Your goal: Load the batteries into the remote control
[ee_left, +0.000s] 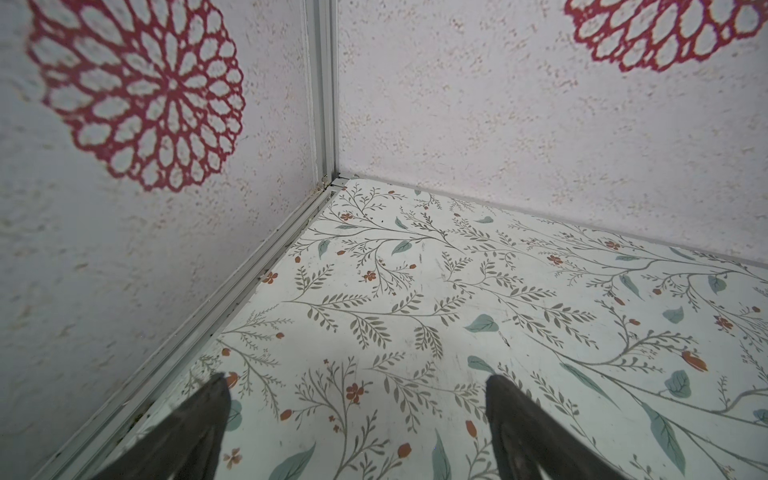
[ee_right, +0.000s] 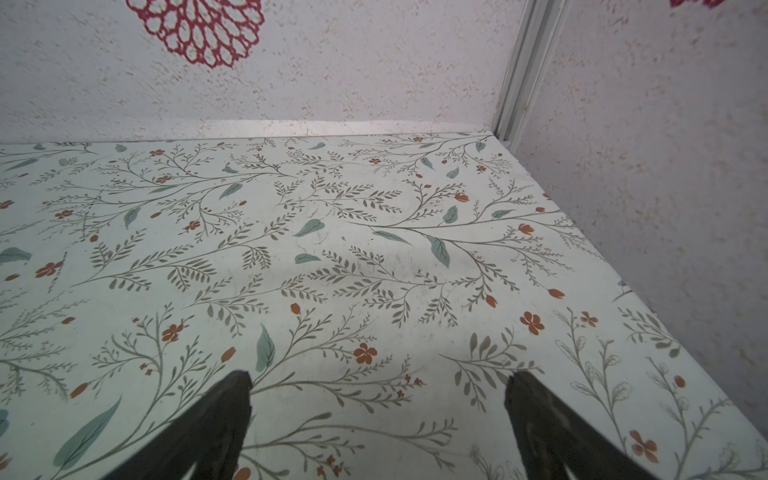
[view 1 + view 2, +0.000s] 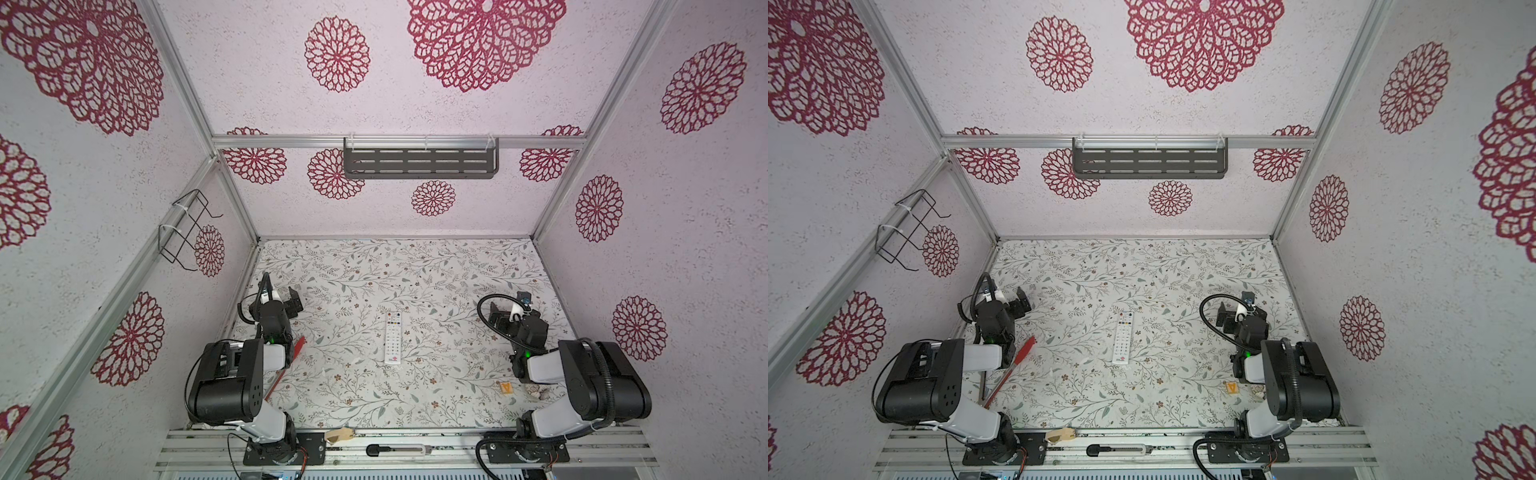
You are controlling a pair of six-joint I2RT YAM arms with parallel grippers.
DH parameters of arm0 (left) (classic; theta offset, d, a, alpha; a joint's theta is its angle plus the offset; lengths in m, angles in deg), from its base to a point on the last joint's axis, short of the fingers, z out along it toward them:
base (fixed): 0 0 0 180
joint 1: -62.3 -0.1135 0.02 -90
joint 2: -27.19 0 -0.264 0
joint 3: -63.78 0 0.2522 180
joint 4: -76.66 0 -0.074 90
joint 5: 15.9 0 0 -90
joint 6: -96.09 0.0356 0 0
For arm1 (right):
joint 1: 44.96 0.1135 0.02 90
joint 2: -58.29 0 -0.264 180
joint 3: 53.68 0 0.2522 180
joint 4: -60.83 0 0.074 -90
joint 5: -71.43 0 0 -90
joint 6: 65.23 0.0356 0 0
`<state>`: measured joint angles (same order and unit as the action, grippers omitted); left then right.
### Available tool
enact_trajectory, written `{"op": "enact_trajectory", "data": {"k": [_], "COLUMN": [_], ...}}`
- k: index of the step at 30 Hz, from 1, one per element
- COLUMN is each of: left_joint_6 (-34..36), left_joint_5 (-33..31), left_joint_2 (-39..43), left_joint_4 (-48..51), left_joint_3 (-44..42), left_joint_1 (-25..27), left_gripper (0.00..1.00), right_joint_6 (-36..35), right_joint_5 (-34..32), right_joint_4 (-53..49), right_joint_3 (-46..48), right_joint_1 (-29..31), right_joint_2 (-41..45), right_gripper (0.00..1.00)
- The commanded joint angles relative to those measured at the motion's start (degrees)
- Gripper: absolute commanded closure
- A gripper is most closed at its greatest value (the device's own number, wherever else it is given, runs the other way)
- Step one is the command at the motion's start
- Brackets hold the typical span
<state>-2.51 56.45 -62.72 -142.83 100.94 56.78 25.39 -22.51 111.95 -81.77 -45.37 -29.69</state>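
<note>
Lying button-side up near the middle of the table (image 3: 457,270), the remote (image 3: 393,338) is well apart from the left gripper (image 1: 353,380) and the right gripper (image 2: 380,378). Its long axis runs almost straight from the table's near edge toward its far edge. The coloured buttons are at the far end and the logo at the near end. It looks light, stiff and smooth, and likely to skid, so I would pinch it across its narrow width near the middle. It would then need turning over, since the battery bay should be on the hidden back. Both grippers hang over bare table, jaws spread wide, holding nothing. I cannot make out the batteries. A yellow tag (image 3: 506,387) lies toward the near right corner.
</note>
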Motion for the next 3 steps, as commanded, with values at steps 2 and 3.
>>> {"op": "enact_trajectory", "data": {"k": [2,3], "left_joint_6": [0.49,0.48], "left_joint_5": [-0.59,-0.54], "left_joint_2": [0.29,0.33], "left_joint_4": [-0.28,-0.28], "left_joint_3": [-0.16,-0.17], "left_joint_1": [-0.08,-0.1], "left_gripper": [0.03,0.03], "right_joint_6": [0.12,0.13], "right_joint_5": [-1.12,-1.08], "right_joint_4": [2.85,2.87], "right_joint_3": [-0.7,-0.63], "right_joint_1": [0.39,0.4], "right_joint_2": [0.09,0.18], "right_gripper": [0.01,0.01]}}
